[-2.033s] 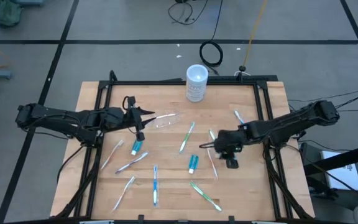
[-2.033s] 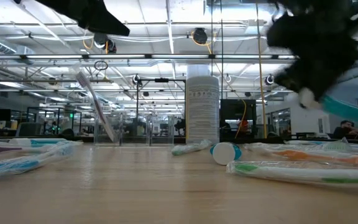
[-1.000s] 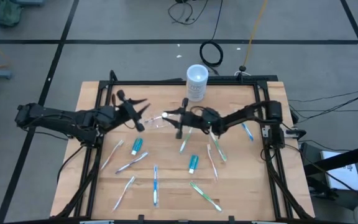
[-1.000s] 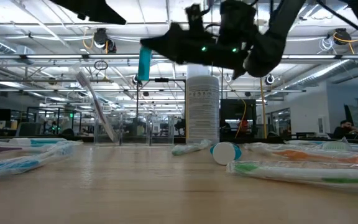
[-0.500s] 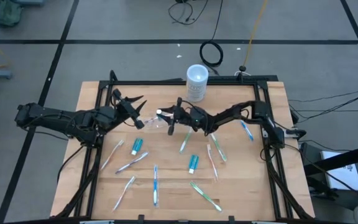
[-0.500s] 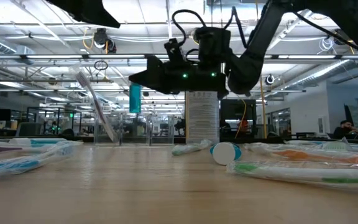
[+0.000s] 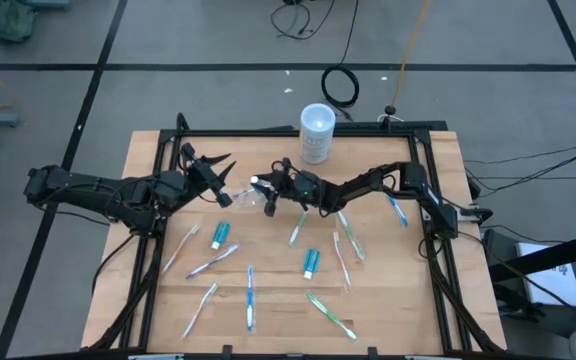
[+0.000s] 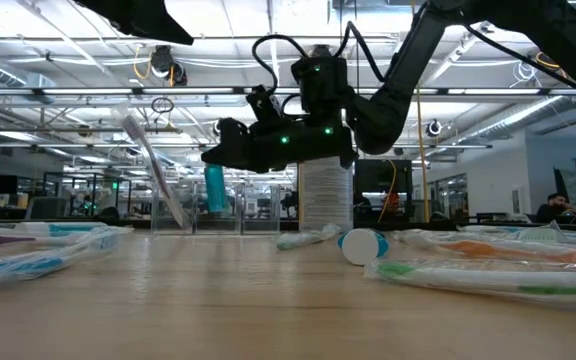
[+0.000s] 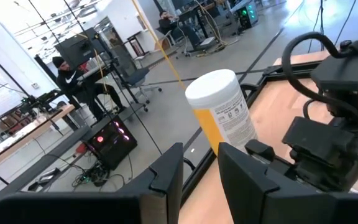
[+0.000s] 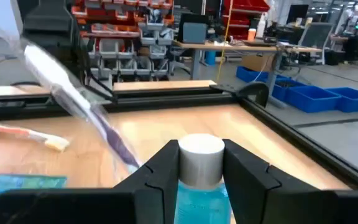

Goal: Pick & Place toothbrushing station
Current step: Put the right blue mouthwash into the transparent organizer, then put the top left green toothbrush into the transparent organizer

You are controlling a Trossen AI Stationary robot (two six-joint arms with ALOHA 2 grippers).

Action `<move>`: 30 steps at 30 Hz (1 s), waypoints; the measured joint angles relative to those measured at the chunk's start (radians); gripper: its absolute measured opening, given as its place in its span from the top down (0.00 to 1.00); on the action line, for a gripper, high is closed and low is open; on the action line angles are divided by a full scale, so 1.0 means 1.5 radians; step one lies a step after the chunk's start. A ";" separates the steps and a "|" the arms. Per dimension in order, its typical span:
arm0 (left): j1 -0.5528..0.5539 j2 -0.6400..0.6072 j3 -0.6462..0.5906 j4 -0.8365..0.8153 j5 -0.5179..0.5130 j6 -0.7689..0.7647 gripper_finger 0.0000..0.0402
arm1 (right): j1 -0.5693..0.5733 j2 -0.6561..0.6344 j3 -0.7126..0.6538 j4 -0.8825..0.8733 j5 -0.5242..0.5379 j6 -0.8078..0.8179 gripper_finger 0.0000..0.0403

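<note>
The clear tray [image 7: 249, 194] lies on the table left of centre, between my two grippers. In the low view a wrapped toothbrush [image 8: 154, 172] stands slanted there; it also shows in the right wrist view [image 10: 73, 96]. What it leans on I cannot tell. My right gripper [image 7: 270, 197] is shut on a blue toothpaste tube [image 8: 214, 189] with a white cap, just above the tray's middle part. My left gripper [image 7: 211, 178] hovers open and empty at the tray's left end, its fingers [image 9: 166, 177] pointing at the white cup. My right gripper pinches the blue tube between its two fingers [image 10: 157, 171] at its white-capped end [image 10: 201, 146]. The arm reaches in from the table's right side. The tube hangs roughly upright below the fingertips, clear of the table.
A white cylindrical cup [image 7: 316, 132] stands at the far edge. Several toothbrushes [image 7: 300, 222] and two more blue tubes [image 7: 220, 235] [image 7: 311, 262] lie scattered over the near half of the table. A black frame [image 7: 298, 131] runs round the board.
My right gripper has carried the blue tube toward the table's left to just above the tray. The tube has turned from nearly level to roughly upright in the hold.
</note>
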 joint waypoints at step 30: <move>0.000 0.000 0.000 -0.001 0.000 0.001 0.74 | -0.033 -0.049 0.000 -0.068 -0.004 0.018 0.55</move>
